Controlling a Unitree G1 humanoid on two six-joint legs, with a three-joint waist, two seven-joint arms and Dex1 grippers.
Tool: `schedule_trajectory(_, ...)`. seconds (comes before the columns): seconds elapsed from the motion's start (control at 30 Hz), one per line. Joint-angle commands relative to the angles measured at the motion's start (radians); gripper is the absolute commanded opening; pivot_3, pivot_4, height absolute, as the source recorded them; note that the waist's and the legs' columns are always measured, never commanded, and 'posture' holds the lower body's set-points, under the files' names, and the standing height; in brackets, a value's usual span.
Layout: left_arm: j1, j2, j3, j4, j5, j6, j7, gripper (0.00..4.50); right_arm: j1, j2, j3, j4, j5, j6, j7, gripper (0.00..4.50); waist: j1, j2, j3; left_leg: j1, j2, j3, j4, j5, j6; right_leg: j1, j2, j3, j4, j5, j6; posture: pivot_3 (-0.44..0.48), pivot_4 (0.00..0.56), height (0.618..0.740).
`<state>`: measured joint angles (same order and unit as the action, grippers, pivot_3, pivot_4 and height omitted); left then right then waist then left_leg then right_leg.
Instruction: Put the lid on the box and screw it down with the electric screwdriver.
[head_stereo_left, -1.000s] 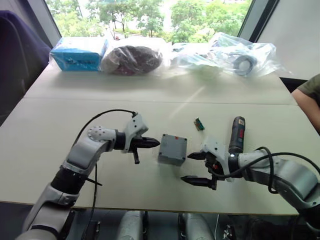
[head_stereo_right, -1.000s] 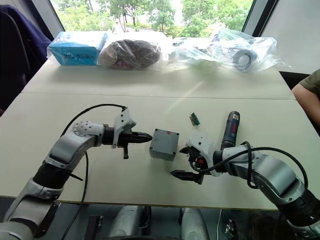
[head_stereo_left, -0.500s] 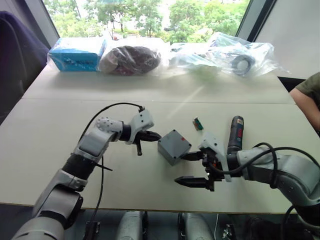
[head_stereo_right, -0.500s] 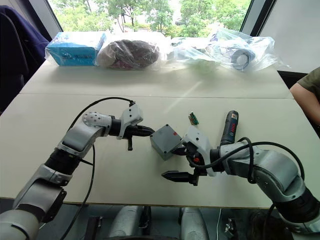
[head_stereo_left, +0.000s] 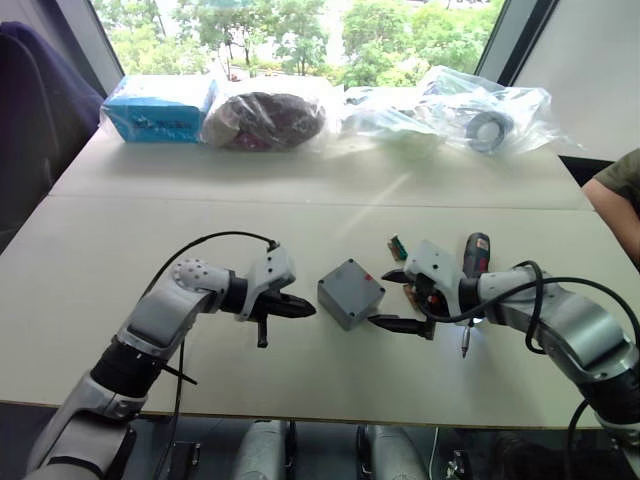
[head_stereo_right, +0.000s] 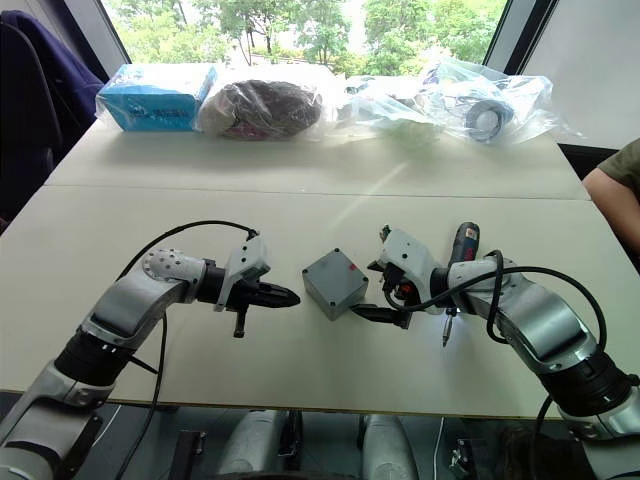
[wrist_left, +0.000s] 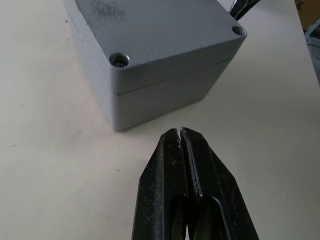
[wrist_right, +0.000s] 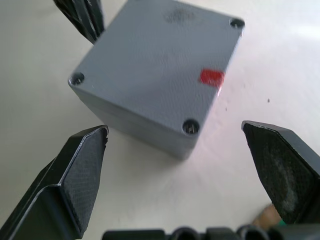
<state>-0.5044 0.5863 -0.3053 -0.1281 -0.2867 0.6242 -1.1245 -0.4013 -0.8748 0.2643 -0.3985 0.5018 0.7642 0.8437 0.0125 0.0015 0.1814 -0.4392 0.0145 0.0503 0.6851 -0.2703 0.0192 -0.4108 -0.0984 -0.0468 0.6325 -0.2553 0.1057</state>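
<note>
The grey box (head_stereo_left: 350, 293) stands on the table between my two grippers. The lid (wrist_left: 150, 25) sits on it, with a seam running between the two parts. The upward face has recessed corner holes and a small red mark (wrist_right: 211, 76). My left gripper (head_stereo_left: 306, 311) is shut, its tip a short way from the box's left corner and not touching it. My right gripper (head_stereo_left: 383, 298) is open, its fingers (wrist_right: 82, 165) spread in front of the box's right corner. The electric screwdriver (head_stereo_left: 474, 262) lies behind my right forearm, and a white light (head_stereo_left: 463, 350) glows at its tip.
A small green connector (head_stereo_left: 398, 244) lies just beyond the right gripper. Along the far table stand a blue packet (head_stereo_left: 158, 105), a dark bagged bundle (head_stereo_left: 265, 118) and clear plastic bags (head_stereo_left: 470, 110). A person's arm (head_stereo_left: 620, 185) shows at the right edge.
The left gripper has drawn back from the box, which now rests flat and turned corner-on. The right gripper has moved away from me and slightly out, to the box's right corner.
</note>
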Motion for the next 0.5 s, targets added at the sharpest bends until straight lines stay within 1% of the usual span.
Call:
schedule_trajectory(0.03, -0.028, -0.011, 0.009, 0.0, 0.011, -0.021, 0.025, 0.0, 0.0, -0.002, 0.024, -0.048, -0.015, 0.001, 0.052, 4.48, 0.0, 0.0, 0.0, 0.0, 0.0, 0.0, 0.0, 0.0, 0.0, 0.0, 0.0, 0.0, 0.0, 0.0, 0.0, 0.0, 0.15, 0.74)
schedule_trajectory(0.2, -0.058, -0.041, 0.02, 0.05, 0.023, -0.039, 0.058, 0.0, 0.027, 0.003, 0.013, -0.106, 0.014, 0.055, 0.07, 4.48, 0.0, 0.0, 0.0, 0.001, 0.0, 0.0, 0.0, 0.0, 0.0, 0.0, 0.0, 0.0, 0.0, 0.0, 0.0, 0.0, 0.15, 0.74)
schedule_trajectory(0.5, -0.062, -0.033, 0.008, 0.06, 0.023, -0.049, 0.029, 0.0, 0.049, 0.036, -0.017, -0.139, 0.013, 0.1, 0.041, 4.48, 0.0, 0.0, 0.0, 0.001, 0.0, 0.0, 0.0, 0.0, 0.0, 0.0, 0.0, 0.0, 0.001, 0.0, 0.0, 0.0, 0.15, 0.74)
